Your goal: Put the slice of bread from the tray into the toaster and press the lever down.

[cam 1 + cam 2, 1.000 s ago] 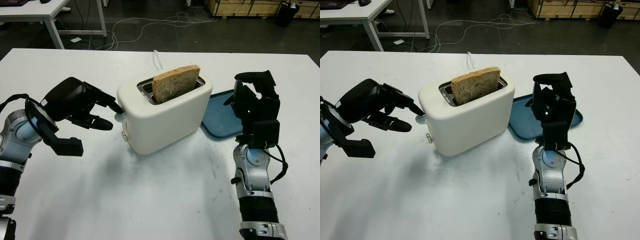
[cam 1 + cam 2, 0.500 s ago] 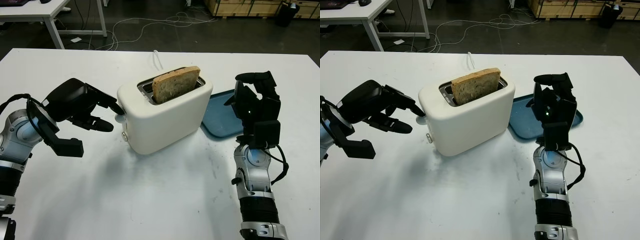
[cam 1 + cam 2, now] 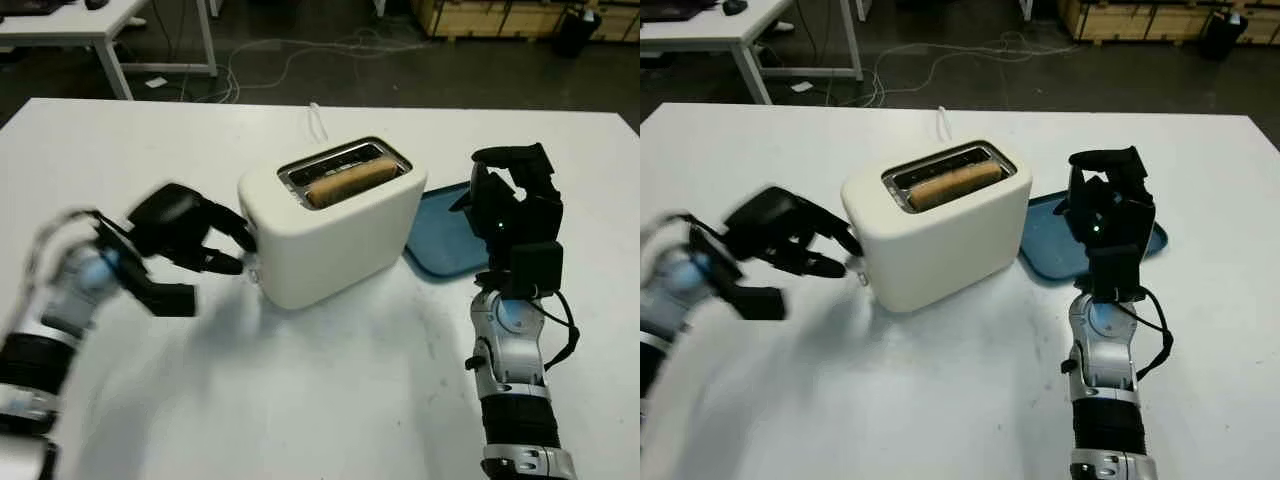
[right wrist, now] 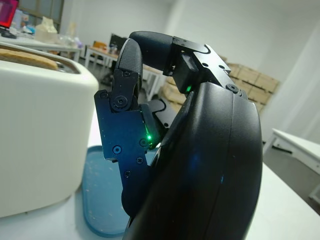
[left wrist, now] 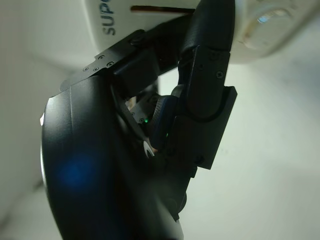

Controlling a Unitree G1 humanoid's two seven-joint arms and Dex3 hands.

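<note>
The left hand (image 3: 195,235), fingers curled and holding nothing, is pressing at the toaster (image 3: 335,225) lever with the bread (image 3: 350,180) sitting low in the slot, so next comes letting go, while the right hand (image 3: 515,215), also curled and holding nothing, is waiting over the tray (image 3: 440,245).

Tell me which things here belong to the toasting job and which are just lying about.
Part of the job:
toaster
slice of bread, down in the slot
blue tray
left hand, at the toaster's lever end
right hand, raised beside the tray

Just lying about:
floor cables
cardboard boxes
</note>
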